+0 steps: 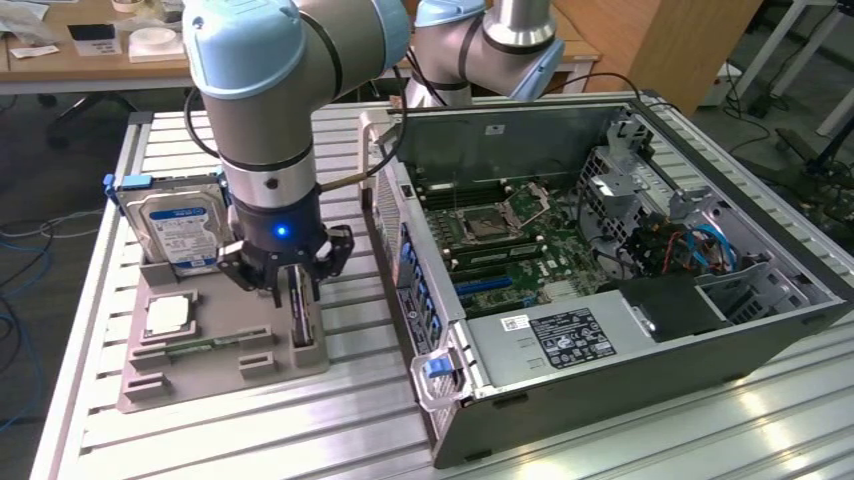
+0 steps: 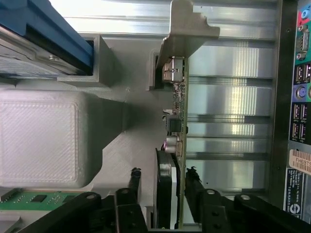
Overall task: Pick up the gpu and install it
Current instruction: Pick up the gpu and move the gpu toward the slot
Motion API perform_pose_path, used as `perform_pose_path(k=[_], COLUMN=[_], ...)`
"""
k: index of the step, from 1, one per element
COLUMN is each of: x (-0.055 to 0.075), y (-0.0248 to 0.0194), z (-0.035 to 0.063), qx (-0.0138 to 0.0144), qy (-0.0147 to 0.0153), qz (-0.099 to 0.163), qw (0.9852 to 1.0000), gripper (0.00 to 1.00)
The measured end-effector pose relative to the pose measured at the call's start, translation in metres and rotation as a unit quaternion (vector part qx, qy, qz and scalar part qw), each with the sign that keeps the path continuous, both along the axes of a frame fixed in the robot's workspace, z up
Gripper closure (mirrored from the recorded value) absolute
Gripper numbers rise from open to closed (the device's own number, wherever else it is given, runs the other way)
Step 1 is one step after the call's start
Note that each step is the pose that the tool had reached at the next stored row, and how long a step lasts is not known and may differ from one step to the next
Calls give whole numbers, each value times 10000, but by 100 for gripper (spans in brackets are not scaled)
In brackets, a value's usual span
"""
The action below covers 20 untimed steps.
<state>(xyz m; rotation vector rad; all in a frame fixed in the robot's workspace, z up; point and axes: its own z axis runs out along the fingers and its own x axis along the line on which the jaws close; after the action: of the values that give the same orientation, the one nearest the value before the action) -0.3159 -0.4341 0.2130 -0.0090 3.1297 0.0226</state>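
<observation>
Straddling the gpu [image 1: 302, 312], the jaws stand partly open, one of the fingers [image 2: 194, 187] on each side of the card. The wrist view shows a narrow gap on either side, so nothing is gripped.

- Gpu: dark board set upright on its long edge in a slot of the grey holder [image 1: 147, 385], along the holder's edge nearest the computer case [image 1: 641, 400]. Its silvery bracket [image 2: 187, 29] is at the end away from the jaws.
- Holder: moulded grey block lying flat on the desk [image 1: 360, 430], a slatted aluminium top.
- Hard drive [image 1: 174, 225]: silver with a blue label and blue frame, standing upright at the holder's far end.
- Processor chip [image 1: 167, 315]: lying flat in a square recess of the holder.
- Memory stick [image 1: 187, 347]: narrow and green, lying beside the chip.
- Computer case: black tower lying on its side with the panel off, on the exterior view's right of the holder. Its motherboard [image 1: 494, 225] and power supply [image 1: 561, 335] are exposed.
- Arm [image 1: 267, 120]: grey and pale blue, coming down vertically over the holder.
</observation>
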Motion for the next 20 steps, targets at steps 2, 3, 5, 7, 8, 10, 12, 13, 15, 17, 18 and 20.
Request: perform_pose_path(k=[2, 3, 5, 7, 8, 10, 12, 13, 15, 17, 18, 20], x=[0, 0, 1, 1, 1, 1, 1, 1, 1, 2, 3, 7], y=[0, 0, 0, 0, 0, 0, 0, 0, 0, 1, 1, 0], z=[-4, -5, -11, -18, -20, -21, -22, -22, -22, -23, -24, -24], qx=[1, 0, 0, 0, -1, -3, -4, -4, -4, -4, -4, -4], qy=[0, 0, -1, 0, 0, 0, 0, 0, -1, -1, -1, -1], qz=[-27, -37, -57, -80, -91, -100, -102, -102, -102, -102, -103, -102], qw=[10000, 10000, 10000, 10000, 10000, 9999, 9999, 9999, 9999, 9999, 9999, 9999], gripper=[55, 55, 55, 55, 55, 55, 57, 57, 64, 64, 64, 64])
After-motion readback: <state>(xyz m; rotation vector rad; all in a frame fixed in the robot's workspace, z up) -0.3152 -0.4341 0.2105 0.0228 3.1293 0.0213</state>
